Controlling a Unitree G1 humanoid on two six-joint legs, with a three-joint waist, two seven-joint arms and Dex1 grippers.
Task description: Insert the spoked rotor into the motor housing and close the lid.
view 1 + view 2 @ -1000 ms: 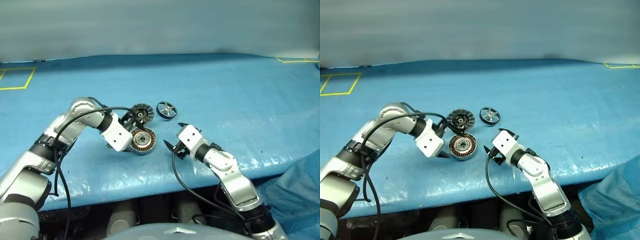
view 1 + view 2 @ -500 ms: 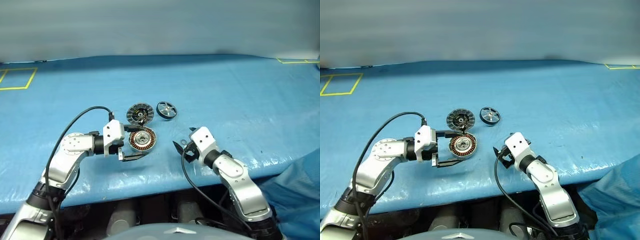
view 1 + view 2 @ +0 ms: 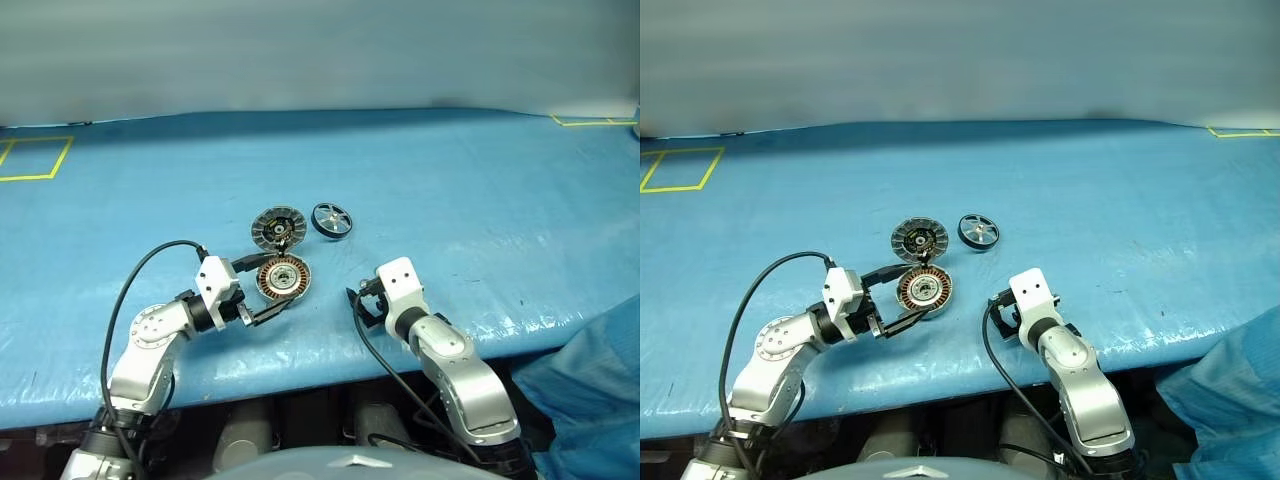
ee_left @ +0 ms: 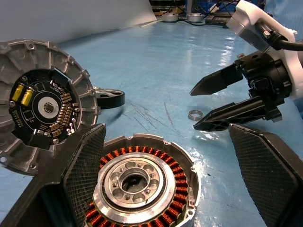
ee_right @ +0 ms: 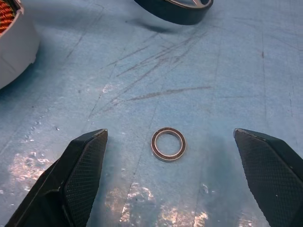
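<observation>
The left claw (image 3: 262, 292) is spread wide and empty, one finger on each side of the motor housing (image 3: 284, 278), which sits on the blue bench (image 3: 480, 190) with its copper windings bare. The right claw (image 4: 227, 99) is also parted and empty, low over a small loose ring (image 5: 168, 144). Beyond the housing lies the lid (image 3: 277, 227), and just beside that the spoked rotor (image 3: 333, 220), apart from the housing. Nothing is assembled: the rotor remains to be inserted and the lid closed.
</observation>
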